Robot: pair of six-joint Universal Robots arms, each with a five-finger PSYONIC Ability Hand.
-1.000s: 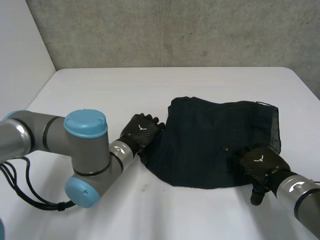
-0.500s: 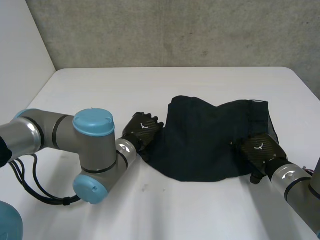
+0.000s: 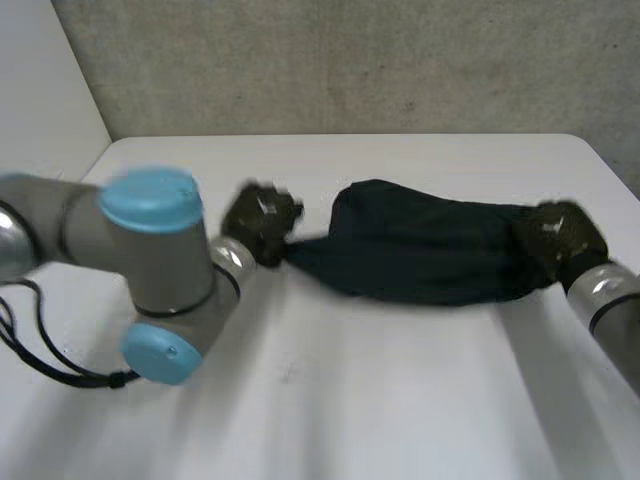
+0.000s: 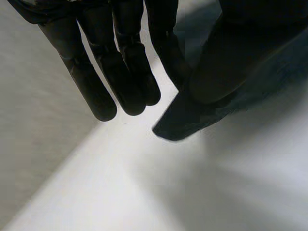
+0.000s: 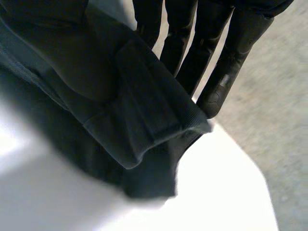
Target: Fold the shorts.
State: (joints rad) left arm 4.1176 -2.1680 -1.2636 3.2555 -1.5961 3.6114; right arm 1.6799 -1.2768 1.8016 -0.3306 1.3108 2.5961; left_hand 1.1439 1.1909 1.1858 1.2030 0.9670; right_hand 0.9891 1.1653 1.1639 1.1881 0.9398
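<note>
**Shorts, the dark navy fabric pair (image 3: 420, 252), strung between two robot hands**

So in the head view the shorts are pulled into a long sagging band running side to side across the white worktop (image 3: 400, 400), roughly halfway back. The left robot hand (image 3: 262, 215) has one end and the right robot hand (image 3: 560, 232) has the other. That means the long axis runs straight from hand to hand, and neither arm is nearer, since each owns its own end.

Grip-wise, in the left wrist view the fingers (image 4: 125, 72) hang fairly straight. A corner of the shorts (image 4: 187, 115) looks pinched on the thumb side though, so we'd call that hand clamped on the cloth. Same deal in the right wrist view: a thick hemmed edge of the shorts (image 5: 144, 115) is nipped beside the straight fingers (image 5: 211, 72), so that one's gripping too.

We can't tell if the belly of the band touches the worktop or hangs just above it.

Our guess is this is the fold-over step. What matters next is that both hands travel the same way, across that long axis, with the band level. If one hand leads, we reckon the fold lands skewed.
</note>
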